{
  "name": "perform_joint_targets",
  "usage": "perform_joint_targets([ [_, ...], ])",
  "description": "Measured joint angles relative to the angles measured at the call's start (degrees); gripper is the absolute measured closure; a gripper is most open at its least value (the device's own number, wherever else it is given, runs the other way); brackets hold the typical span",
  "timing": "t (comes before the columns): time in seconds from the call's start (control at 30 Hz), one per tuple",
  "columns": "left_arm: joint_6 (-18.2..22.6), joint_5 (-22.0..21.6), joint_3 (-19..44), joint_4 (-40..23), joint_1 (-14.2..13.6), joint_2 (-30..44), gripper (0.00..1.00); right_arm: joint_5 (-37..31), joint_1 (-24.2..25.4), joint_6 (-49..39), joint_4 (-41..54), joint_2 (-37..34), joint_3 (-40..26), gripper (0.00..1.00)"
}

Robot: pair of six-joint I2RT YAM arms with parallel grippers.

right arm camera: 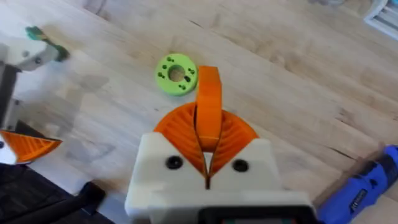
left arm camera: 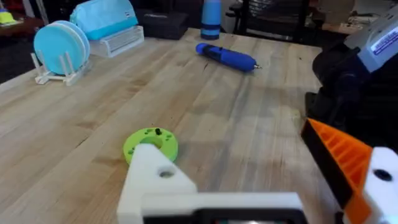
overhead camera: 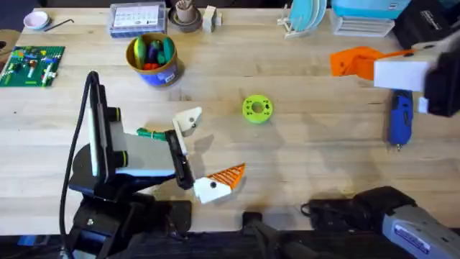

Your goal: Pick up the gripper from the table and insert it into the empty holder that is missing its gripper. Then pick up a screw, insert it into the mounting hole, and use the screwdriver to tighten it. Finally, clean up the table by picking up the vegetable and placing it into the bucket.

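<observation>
The right tool (right arm camera: 208,134) is clamping the orange gripper (right arm camera: 209,102) above the tabletop (overhead camera: 309,151). The left tool (overhead camera: 203,155) is lying spread apart, its bare cream holder (overhead camera: 188,119) beside a green vegetable (overhead camera: 152,134). From overhead, the bucket (overhead camera: 153,59) is sitting far back, and the blue screwdriver (overhead camera: 400,121) is resting to the right.

Light wood-plank tabletop (overhead camera: 302,155). Near middle: green round disc (overhead camera: 256,108) with holes, lying flat. Right side: blue screwdriver (overhead camera: 400,120), lying on its side. Back left: blue bucket (overhead camera: 152,60) with yellow rim, colourful toys inside. Far left: green brick board (overhead camera: 31,65). Along back edge: clear parts box (overhead camera: 137,19), brown round dish (overhead camera: 185,18), white rack with pale blue plates (overhead camera: 305,17), possibly pink bowl (overhead camera: 36,20) at corner.
</observation>
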State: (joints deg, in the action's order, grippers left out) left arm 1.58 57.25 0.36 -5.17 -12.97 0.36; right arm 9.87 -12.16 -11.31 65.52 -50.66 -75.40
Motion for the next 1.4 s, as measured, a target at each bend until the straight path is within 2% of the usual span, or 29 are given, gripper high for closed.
perform_joint_targets([
  [0.13, 0.0, 0.0, 0.0, 0.0, 0.0, 0.0, 0.007, 4.58, 0.0, 2.9, -0.87, 3.36, 2.5, 0.992],
  [0.23, 0.0, 0.0, 0.0, 0.0, 0.0, 0.0, 0.007, 8.47, 0.0, 6.0, -4.03, 5.42, 8.22, 0.993],
  [0.27, 0.09, 0.0, 0.0, 0.0, 0.0, 0.0, 0.007, 15.43, 0.0, 9.24, -12.25, 7.31, 15.99, 0.993],
  [0.37, 0.13, 0.0, 0.0, 0.0, 0.0, 0.0, 0.007, 24.29, 0.0, 14.21, -22.57, 9.05, 23.92, 0.993],
  [0.53, 0.13, 0.0, 0.0, 0.0, 0.0, 0.0, 0.007, 36.83, 0.0, 25.8, -38.68, 9.48, 35.02, 0.993],
  [0.7, 0.13, 0.0, 0.0, 0.0, 0.0, 0.0, 0.007, 46.98, -0.08, 37.29, -51.16, 5.96, 43.36, 0.993],
  [0.87, 0.13, 0.0, 0.0, 0.0, 0.0, 0.0, 0.007, 52.25, -2.56, 42.8, -56.69, -0.14, 45.4, 0.993],
  [0.9, 0.13, 0.0, 0.0, 0.0, 0.0, 0.0, 0.007, 53.74, -5.75, 44.62, -61.75, -4.14, 45.4, 0.993],
  [1.07, 0.13, 0.0, 0.0, 0.0, 0.0, 0.0, 0.007, 55.32, -10.34, 48.81, -73.65, -12.48, 45.4, 0.993],
  [1.23, 0.13, -0.02, 0.0, 0.0, 0.0, 0.0, 0.007, 58.19, -11.09, 55.92, -86.81, -21.08, 45.42, 0.993],
  [1.4, 0.13, -0.02, 0.0, 0.0, 0.0, 0.0, 0.007, 62.35, -11.21, 61.27, -89.64, -27.38, 45.42, 0.993],
])
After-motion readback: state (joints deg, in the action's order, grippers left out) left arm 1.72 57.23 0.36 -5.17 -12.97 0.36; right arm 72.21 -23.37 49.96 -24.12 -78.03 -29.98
